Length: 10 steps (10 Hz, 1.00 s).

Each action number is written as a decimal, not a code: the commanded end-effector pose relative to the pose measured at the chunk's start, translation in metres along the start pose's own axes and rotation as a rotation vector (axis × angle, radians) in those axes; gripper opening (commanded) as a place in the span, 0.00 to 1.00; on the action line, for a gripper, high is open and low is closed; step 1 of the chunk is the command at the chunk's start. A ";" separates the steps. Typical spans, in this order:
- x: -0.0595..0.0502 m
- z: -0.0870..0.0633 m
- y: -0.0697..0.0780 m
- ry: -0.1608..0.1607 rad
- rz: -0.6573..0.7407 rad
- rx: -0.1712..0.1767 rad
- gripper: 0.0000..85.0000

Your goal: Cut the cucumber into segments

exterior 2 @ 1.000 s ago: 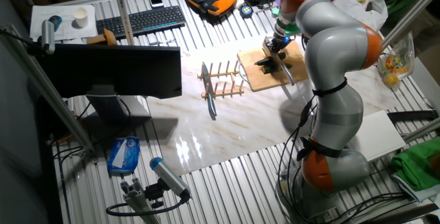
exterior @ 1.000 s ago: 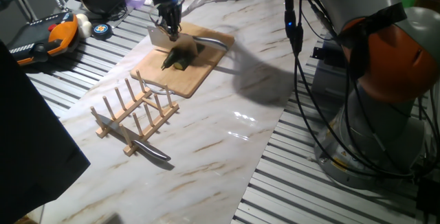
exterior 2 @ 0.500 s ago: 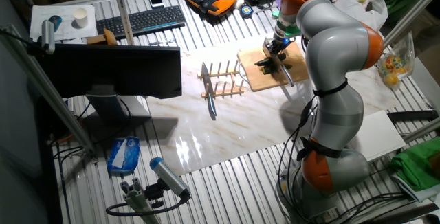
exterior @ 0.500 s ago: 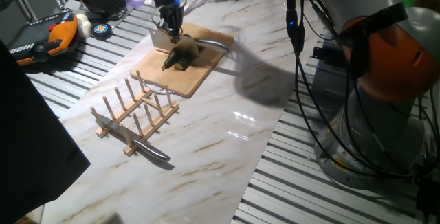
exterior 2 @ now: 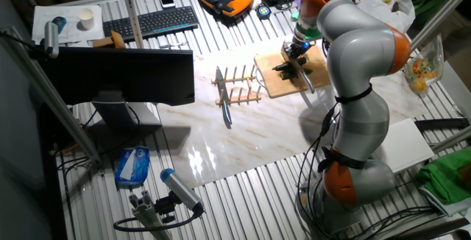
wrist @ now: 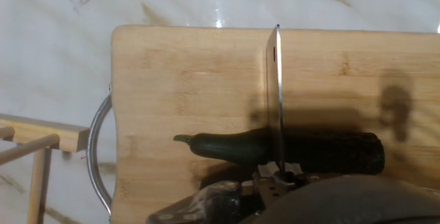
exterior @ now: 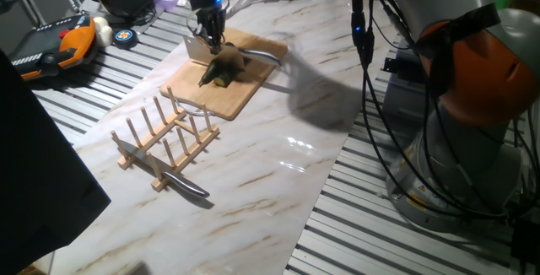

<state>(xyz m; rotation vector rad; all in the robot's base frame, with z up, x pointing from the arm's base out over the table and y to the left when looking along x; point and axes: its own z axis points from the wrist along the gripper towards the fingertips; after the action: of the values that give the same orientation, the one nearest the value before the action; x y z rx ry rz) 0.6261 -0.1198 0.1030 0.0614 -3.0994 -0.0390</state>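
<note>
On the marbled worktop [wrist: 55,38], the wooden board [wrist: 206,73] carries the cucumber [wrist: 309,148] low in the hand view, already cut, so the cutting is under way. Its long axis runs left–right, tapered tip pointing left; the claw [exterior: 207,37] pinches a knife [wrist: 275,93] whose blade crosses it mid-length

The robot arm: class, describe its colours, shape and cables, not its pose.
The arm is built of bulky rounded silver-grey segments with orange bands at the joints. Black cables hang along it. The gripper is small and dark, with a blue light just above it.
</note>
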 end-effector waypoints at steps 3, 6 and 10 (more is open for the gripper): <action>0.000 0.004 0.000 -0.004 0.000 0.000 0.01; 0.002 0.006 -0.001 -0.013 0.000 0.000 0.01; 0.005 0.009 0.000 -0.021 0.002 0.001 0.01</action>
<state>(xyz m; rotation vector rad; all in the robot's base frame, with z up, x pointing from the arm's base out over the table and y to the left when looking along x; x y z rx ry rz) 0.6196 -0.1194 0.0932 0.0579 -3.1195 -0.0395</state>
